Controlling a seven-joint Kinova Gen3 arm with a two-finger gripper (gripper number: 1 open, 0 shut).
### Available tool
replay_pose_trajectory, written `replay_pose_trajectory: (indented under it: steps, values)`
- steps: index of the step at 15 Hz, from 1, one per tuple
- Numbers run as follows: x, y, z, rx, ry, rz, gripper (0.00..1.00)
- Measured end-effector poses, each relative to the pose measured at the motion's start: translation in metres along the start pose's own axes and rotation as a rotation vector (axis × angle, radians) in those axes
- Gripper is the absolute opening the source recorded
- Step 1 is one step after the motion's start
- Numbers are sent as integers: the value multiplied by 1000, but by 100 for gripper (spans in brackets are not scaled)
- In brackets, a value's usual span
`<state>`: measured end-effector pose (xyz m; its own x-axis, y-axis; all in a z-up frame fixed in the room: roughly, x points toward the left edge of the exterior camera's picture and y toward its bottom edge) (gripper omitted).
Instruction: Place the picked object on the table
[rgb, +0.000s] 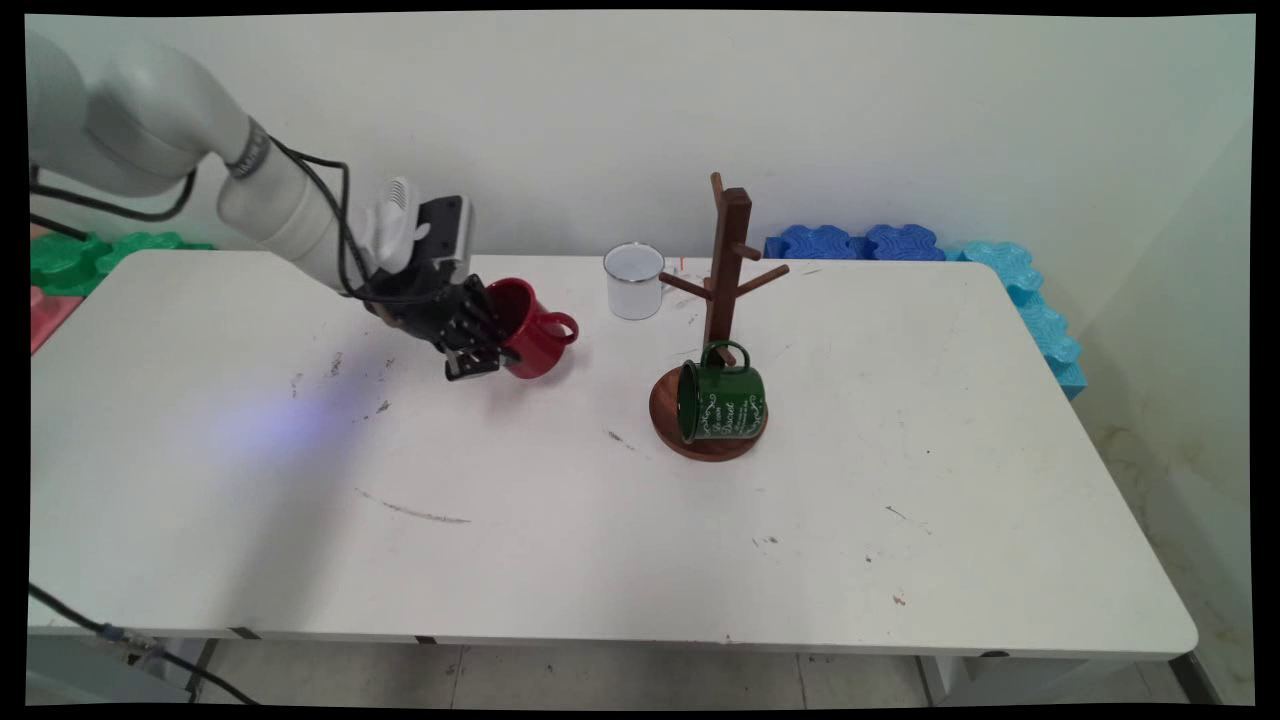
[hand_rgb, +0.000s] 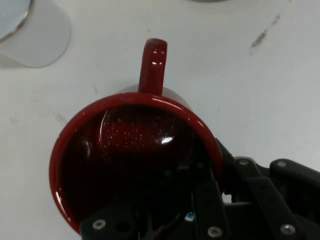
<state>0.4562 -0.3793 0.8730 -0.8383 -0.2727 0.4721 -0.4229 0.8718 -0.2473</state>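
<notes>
Green mug (rgb: 722, 402) foreground; end effector (rgb: 478, 358) clamps red mug (rgb: 530, 327) rim.

My white arm (rgb: 200, 160) reaches in from the upper left and slopes down over the far left part of the table, black cables (rgb: 330, 215) looped along its forearm. My wrist is angled down and to the right, with the black gripper (rgb: 487, 352) low above the tabletop. One finger (hand_rgb: 202, 200) sits inside the red mug (rgb: 533, 328) and the other outside, pinching its rim, the mug tipped and lifted
</notes>
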Motion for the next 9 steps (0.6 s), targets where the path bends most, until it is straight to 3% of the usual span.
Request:
replay_pose_trajectory:
  steps: [9]
  values:
    - [11,-7,30,22,-52,-13,0]
